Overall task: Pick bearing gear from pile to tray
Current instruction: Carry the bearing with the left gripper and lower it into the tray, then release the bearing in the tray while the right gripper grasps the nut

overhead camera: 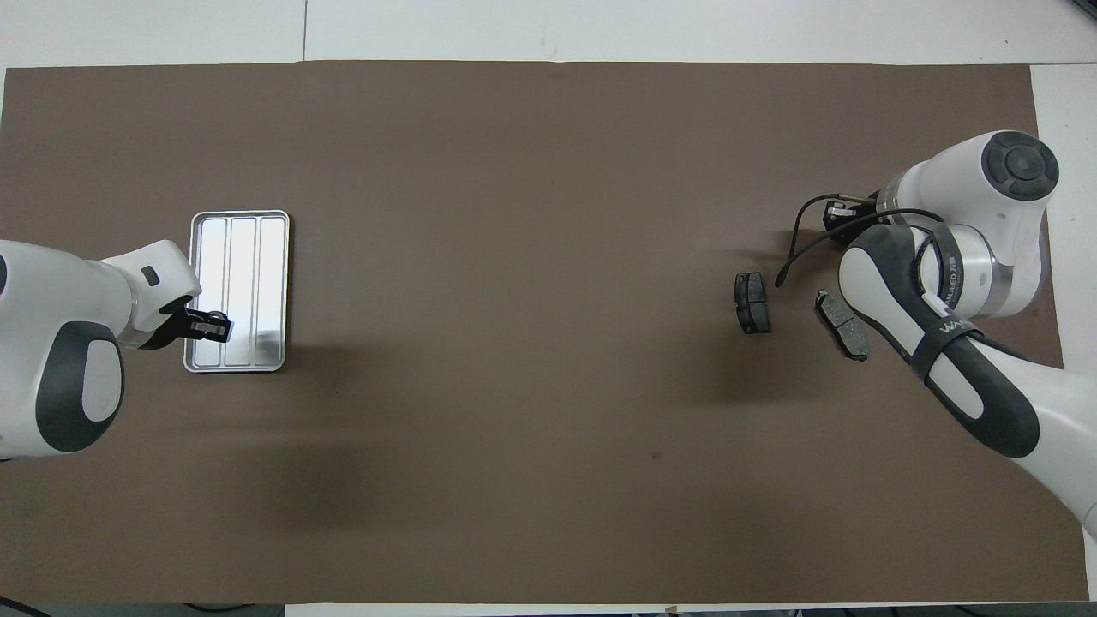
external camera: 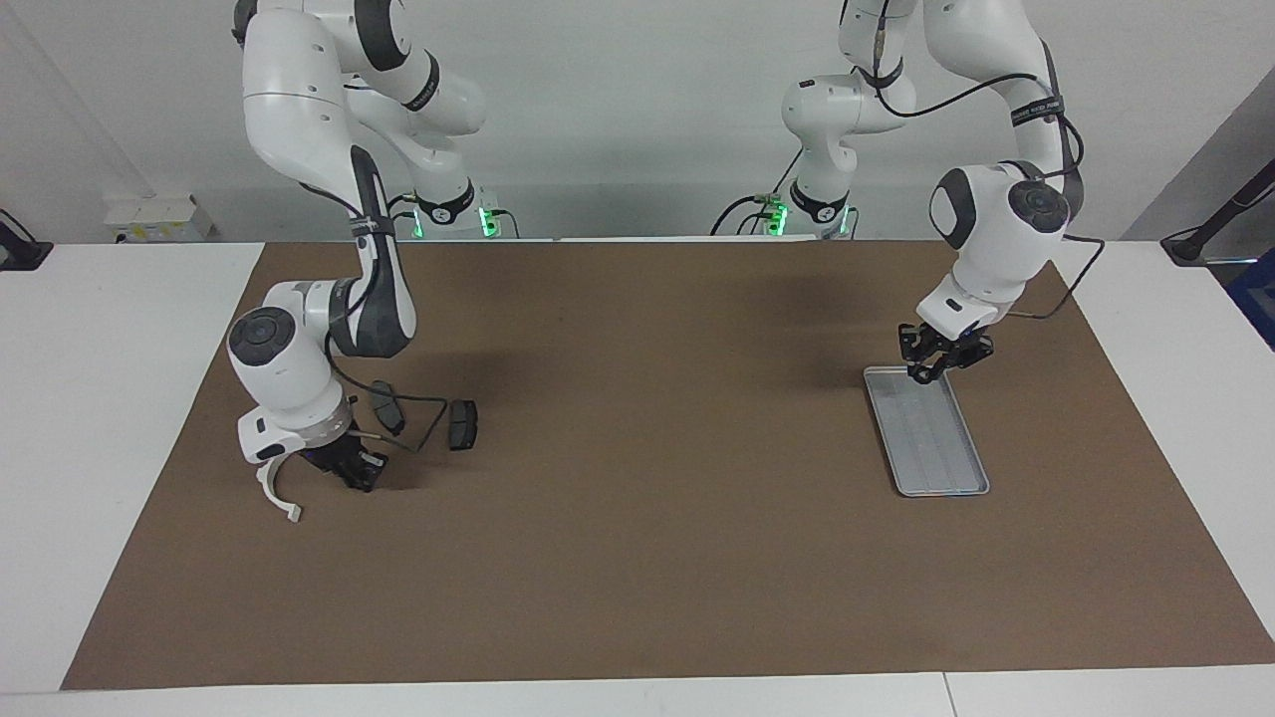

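A white tabletop (external camera: pixel 120 418) carries a broad brown mat (external camera: pixel 657 558) that covers most of it — bare white strips show around the mat's edges. Past the tabletop rises a plain pale wall (external camera: pixel 637 119), evenly lit. Against that wall, beside the mat's corner, sits a small white box (external camera: pixel 159 217).

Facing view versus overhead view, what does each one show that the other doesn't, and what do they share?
Only the facing view shows the white curved bracket on the mat, the right hand low at the mat beside it, and both arm bases.

Only the overhead view shows the tray floor's three lanes from straight above, while the right arm covers the bracket.

Both show the tray, the left hand over the tray's end nearer the robots, and two dark grey plates, one nearer the right arm.
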